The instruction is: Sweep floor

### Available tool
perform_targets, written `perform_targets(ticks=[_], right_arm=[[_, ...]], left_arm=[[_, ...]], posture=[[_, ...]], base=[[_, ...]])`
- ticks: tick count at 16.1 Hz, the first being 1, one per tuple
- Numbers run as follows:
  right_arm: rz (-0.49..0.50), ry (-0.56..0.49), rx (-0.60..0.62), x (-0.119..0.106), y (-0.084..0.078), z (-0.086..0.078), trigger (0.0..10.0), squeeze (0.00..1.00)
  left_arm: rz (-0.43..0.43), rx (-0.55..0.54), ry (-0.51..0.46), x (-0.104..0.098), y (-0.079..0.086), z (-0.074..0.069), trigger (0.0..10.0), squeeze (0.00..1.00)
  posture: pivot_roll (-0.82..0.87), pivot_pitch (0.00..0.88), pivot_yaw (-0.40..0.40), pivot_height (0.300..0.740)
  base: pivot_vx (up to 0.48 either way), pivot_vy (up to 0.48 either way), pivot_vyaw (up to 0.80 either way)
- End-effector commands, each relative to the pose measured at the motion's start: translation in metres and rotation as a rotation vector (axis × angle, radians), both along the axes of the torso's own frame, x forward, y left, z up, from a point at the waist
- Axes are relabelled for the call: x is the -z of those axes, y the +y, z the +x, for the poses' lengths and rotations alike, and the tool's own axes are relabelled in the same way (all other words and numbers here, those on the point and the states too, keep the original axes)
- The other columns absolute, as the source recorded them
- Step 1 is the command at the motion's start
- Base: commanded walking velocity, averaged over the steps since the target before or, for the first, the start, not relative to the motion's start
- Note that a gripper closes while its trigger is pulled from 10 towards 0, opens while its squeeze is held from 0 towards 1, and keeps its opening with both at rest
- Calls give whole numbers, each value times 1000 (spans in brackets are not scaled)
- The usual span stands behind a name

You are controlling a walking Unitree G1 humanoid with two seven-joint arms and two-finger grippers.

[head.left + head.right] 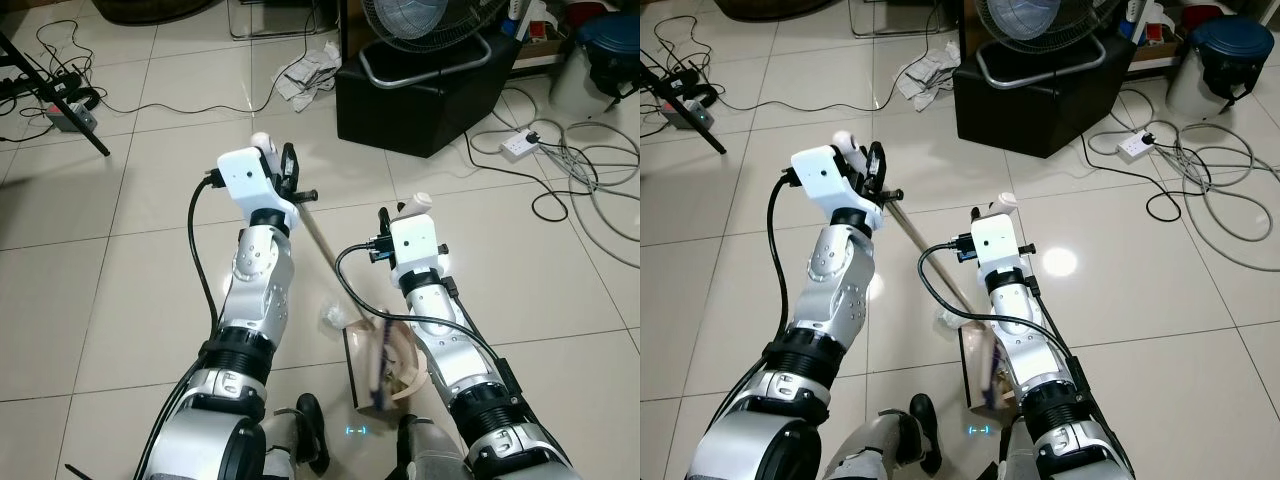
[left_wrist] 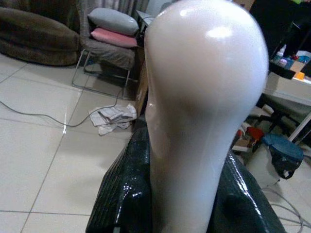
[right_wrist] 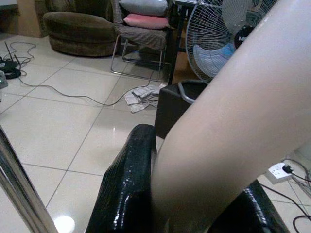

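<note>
My left gripper (image 1: 283, 172) is shut on the top of a broom, whose white knob (image 2: 204, 97) rises between the black fingers (image 2: 121, 194). The broom's thin metal shaft (image 1: 322, 243) slants down and to the right, toward a beige dustpan (image 1: 384, 366) standing on the tiles between my arms. My right gripper (image 1: 398, 222) is shut on the dustpan's cream handle (image 3: 228, 136), whose end (image 1: 417, 201) pokes up above the wrist. A small white crumpled scrap (image 1: 333, 318) lies on the floor just left of the dustpan. The lower end of the broom is at the dustpan, left of my right forearm.
A black box (image 1: 420, 95) carrying a fan stands ahead, with crumpled newspaper (image 1: 308, 70) to its left. A power strip (image 1: 517, 146) and loose cables (image 1: 590, 175) lie at the right. A blue bucket (image 1: 612, 45) is far right, a black tripod leg (image 1: 60, 95) far left.
</note>
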State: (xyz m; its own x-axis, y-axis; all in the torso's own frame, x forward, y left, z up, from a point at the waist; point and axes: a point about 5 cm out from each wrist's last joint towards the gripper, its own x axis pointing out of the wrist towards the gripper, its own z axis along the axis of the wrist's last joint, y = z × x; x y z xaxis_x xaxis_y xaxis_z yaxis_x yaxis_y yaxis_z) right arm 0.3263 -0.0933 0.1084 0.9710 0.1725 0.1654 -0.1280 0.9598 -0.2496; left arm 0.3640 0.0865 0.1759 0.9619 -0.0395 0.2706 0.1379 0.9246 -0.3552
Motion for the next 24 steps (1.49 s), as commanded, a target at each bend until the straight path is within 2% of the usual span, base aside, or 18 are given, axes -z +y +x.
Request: perform_targets(ticks=[1,4,5,6,9,11,15,18,21,22,23,24], right_arm=[[40,33,0,7,3,-1,10000,0],[46,32,10,6,1,1,10000,0],[48,27,14,5,-1,2,10000,0],[51,23,19,4,-3,3,10000,0],[101,28,48,5,-10,4,10000,0],[144,36,65,6,-14,3,10000,0],[167,38,81,14,-24,-8,10000,0],[175,49,99,17,-28,-11,10000,0],[172,48,132,17,-37,-18,10000,0],[168,48,143,17,-39,-20,10000,0],[166,33,180,13,-49,-27,10000,0],[165,22,198,9,-55,-31,10000,0]], left_arm=[[-73,6,-76,-25,-4,3,10000,0],[-68,19,-93,-32,-1,7,10000,0],[6,27,-121,-36,3,9,10000,0],[117,34,-154,-40,7,11,10000,0],[232,39,-187,-47,19,16,10000,0],[274,45,-190,-48,23,18,10000,0],[281,72,-193,-47,24,19,10000,0],[289,76,-203,-46,23,19,10000,0],[301,54,-251,-58,35,17,10000,0],[319,40,-253,-58,39,16,10000,0],[403,16,-237,-54,52,12,10000,0],[452,11,-215,-49,57,10,10000,0]], posture=[[-72,191,137,740],[-70,164,140,740],[-68,146,139,740],[-65,134,140,740],[-58,94,153,740],[-62,80,160,740],[-69,55,162,740],[-73,46,160,740],[-83,34,156,740],[-85,32,156,740],[-92,30,152,740],[-93,30,149,740]], base=[[0,0,0],[0,0,0],[0,0,0],[0,0,0],[0,0,0],[0,0,0],[0,0,0],[0,0,0],[0,0,0],[0,0,0],[0,0,0],[0,0,0]])
